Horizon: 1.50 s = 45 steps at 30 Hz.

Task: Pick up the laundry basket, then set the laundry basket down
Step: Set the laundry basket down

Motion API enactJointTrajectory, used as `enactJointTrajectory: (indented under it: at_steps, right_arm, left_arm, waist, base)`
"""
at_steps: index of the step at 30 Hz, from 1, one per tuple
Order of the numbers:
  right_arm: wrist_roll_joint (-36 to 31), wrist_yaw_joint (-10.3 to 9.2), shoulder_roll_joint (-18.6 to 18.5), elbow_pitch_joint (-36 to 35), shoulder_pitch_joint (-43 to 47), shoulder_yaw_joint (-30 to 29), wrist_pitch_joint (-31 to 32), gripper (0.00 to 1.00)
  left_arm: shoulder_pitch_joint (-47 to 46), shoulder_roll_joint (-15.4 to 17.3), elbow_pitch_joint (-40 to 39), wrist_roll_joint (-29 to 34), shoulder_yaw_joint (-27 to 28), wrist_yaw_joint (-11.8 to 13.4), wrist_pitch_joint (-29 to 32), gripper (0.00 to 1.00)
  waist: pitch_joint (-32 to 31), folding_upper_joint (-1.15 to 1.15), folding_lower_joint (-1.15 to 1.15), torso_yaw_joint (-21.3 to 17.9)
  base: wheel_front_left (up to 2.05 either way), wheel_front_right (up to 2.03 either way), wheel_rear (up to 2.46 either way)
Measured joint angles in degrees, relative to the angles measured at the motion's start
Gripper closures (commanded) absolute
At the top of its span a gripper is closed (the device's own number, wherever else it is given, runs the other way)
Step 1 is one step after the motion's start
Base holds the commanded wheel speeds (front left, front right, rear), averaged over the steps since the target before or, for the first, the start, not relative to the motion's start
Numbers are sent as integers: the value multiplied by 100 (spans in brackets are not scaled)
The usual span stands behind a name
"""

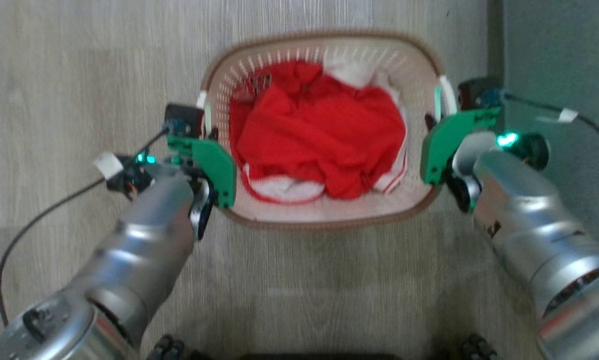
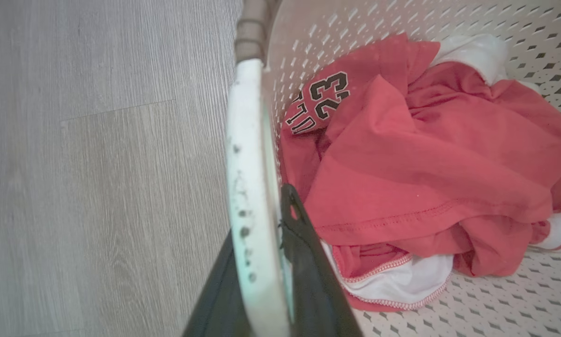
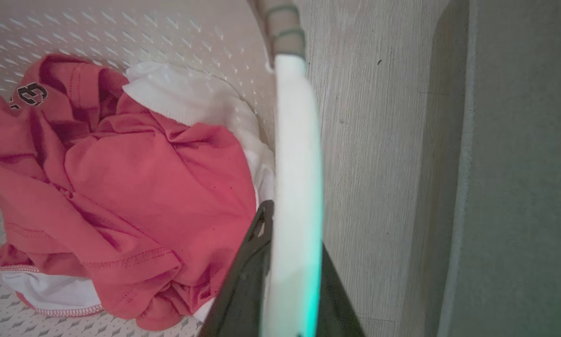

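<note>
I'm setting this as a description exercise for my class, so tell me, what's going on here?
A two-armed robot grips the laundry basket by both sides: the left gripper is closed on the left handle, the right gripper on the right handle. A red jersey and a white garment lie inside. The basket is above a grey wood-look floor; whether it is lifted or resting there can't be told.

Arms [image 1: 144,225] reaching forward, spread wide, left gripper [image 2: 262,224] and right gripper [image 3: 292,234] each clamped on a basket [image 1: 324,223] handle
</note>
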Motion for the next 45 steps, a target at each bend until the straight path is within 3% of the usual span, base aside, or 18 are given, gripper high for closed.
enactJointTrajectory:
  at_steps: [17,35,44,45]
  right_arm:
    - [-1283,4,4,-25,-489,-1203,-103,100]
    - [-2372,8,88,-29,-701,-2225,-126,100]
    - [-2414,8,93,-15,-791,-2251,-183,100]
    - [-2414,8,93,-15,-797,-2249,-187,94]
  left_arm:
    - [-666,-19,-2,51,-18,75,-151,100]
    - [-996,-23,0,46,-93,126,-207,100]
    - [-1040,-24,-9,-20,-166,216,-230,100]
    - [-1059,-24,-9,-22,-167,218,-234,91]
  waist:
    - [1336,0,-1,-37]
    - [1779,0,-2,-40]
    - [1852,0,-1,-2]
    - [1853,0,-2,-1]
  base:
    - [0,0,0]
    - [0,0,0]
    - [0,0,0]
    - [0,0,0]
